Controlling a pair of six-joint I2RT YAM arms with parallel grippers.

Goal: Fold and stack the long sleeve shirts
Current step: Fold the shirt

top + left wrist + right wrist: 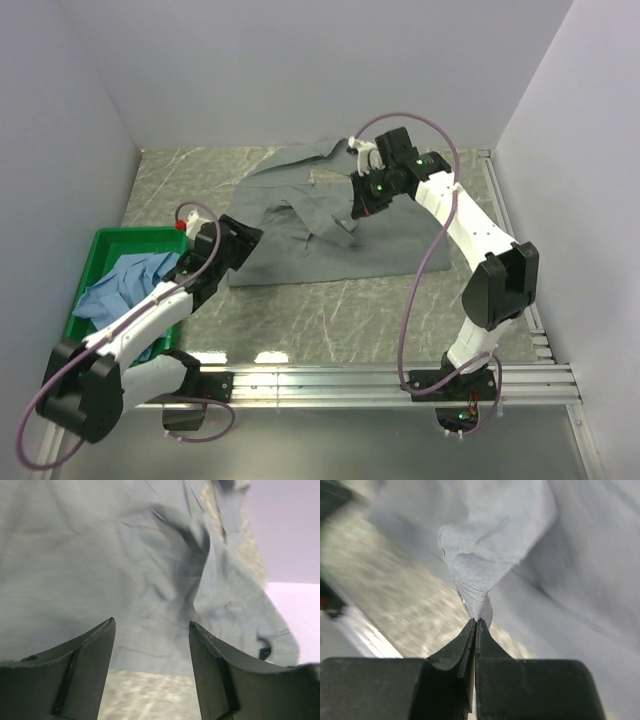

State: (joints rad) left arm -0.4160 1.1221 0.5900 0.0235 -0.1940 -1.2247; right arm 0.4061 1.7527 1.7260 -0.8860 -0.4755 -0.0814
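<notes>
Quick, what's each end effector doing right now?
Left end effector: open, holding nothing.
Right end effector: closed, pinching a fold of the grey-green shirt.

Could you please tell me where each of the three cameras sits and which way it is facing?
Top external: fixed above and behind the bases, looking down on the grey marbled table; both arms show.
Left wrist: on the left arm, looking forward and down over the grey-green cloth button-up shirt; the open left pincer frames the bottom.
Right wrist: on the right arm, looking down along the right pincer, shut on a bunched fold of that shirt.
Shared: all three views show the shirt.
</notes>
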